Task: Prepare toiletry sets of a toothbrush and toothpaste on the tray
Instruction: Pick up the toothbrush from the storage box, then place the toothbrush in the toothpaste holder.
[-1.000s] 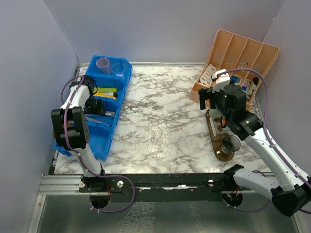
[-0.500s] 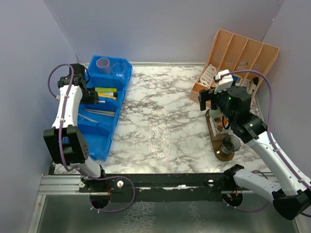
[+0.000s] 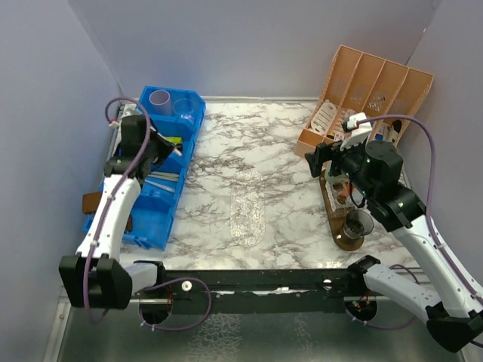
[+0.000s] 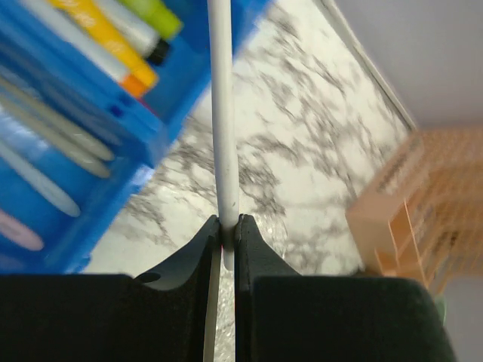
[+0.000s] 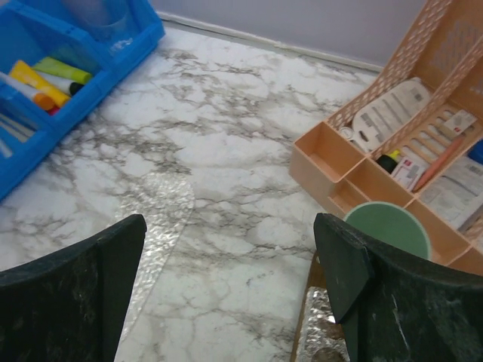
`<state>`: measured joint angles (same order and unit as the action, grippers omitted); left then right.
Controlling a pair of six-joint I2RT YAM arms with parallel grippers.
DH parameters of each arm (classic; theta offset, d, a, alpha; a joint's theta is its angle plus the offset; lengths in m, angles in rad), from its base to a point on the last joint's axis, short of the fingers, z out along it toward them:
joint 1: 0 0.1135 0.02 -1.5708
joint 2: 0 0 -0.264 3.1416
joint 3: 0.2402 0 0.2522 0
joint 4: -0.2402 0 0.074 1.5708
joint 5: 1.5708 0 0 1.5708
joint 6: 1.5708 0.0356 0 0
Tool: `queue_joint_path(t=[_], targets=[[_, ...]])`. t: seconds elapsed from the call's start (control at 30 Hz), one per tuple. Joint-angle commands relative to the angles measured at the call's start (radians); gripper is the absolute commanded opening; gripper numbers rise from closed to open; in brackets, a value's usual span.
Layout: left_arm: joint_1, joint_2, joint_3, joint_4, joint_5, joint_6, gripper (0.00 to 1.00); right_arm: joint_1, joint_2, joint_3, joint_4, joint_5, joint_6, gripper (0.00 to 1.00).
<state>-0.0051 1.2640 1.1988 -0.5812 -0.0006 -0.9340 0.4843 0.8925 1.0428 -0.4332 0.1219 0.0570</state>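
Pinches a thin white toothbrush in the left hand above the blue plastic bin, seemingly for carrying across, and holds the right hand spread wide near the mint green cup on the brown oval tray.

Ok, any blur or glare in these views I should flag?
Left wrist: the toothbrush pinched in the left gripper is fairly crisp, while the blue bin and marble table behind are smeared. Right wrist: table slightly smeared; the right gripper shows dark, underexposed fingers. Top external: evenly lit, sharp, no strong glare.
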Motion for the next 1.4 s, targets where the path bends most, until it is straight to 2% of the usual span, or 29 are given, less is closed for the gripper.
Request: queue_joint_path(t=[0.0, 0.13, 0.3, 0.37, 0.47, 0.57, 0.67, 0.73, 0.93, 1.1, 1.2, 1.37], targets=[[-0.131, -0.192, -0.238, 0.477, 0.192, 0.275, 0.0, -0.004, -0.1, -0.066, 0.005, -0.198, 0.18, 0.93], [-0.303, -0.263, -0.343, 0.664, 0.319, 0.402, 0.0, -0.003, -0.192, -0.172, 0.093, -0.397, 0.259, 0.93], [-0.527, -0.209, -0.302, 0.757, 0.452, 0.596, 0.0, -0.003, -0.219, -0.179, 0.142, -0.549, 0.264, 0.92], [-0.576, -0.176, -0.285, 0.817, 0.482, 0.638, 0.0, -0.003, -0.203, -0.136, 0.134, -0.566, 0.284, 0.91], [-0.603, -0.12, -0.241, 0.906, 0.563, 0.649, 0.0, -0.003, -0.172, -0.075, 0.138, -0.542, 0.374, 0.9], [-0.631, -0.055, -0.166, 0.914, 0.624, 0.671, 0.0, -0.003, -0.137, -0.057, 0.204, -0.577, 0.422, 0.89], [-0.642, -0.01, -0.128, 0.91, 0.692, 0.666, 0.0, -0.003, -0.102, -0.039, 0.268, -0.564, 0.433, 0.82], [-0.648, -0.004, -0.141, 0.898, 0.723, 0.688, 0.0, -0.003, -0.079, -0.018, 0.306, -0.551, 0.423, 0.75], [-0.7, -0.029, -0.241, 0.887, 0.678, 0.771, 0.0, -0.003, 0.015, 0.05, 0.361, -0.648, 0.236, 0.53], [-0.718, -0.046, -0.247, 0.82, 0.626, 0.836, 0.0, -0.003, 0.066, 0.077, 0.365, -0.742, 0.094, 0.39], [-0.725, -0.06, -0.261, 0.818, 0.614, 0.851, 0.0, -0.003, 0.075, 0.076, 0.367, -0.731, 0.066, 0.32], [-0.737, -0.061, -0.267, 0.809, 0.592, 0.87, 0.0, -0.003, 0.087, 0.054, 0.4, -0.855, 0.061, 0.31]])
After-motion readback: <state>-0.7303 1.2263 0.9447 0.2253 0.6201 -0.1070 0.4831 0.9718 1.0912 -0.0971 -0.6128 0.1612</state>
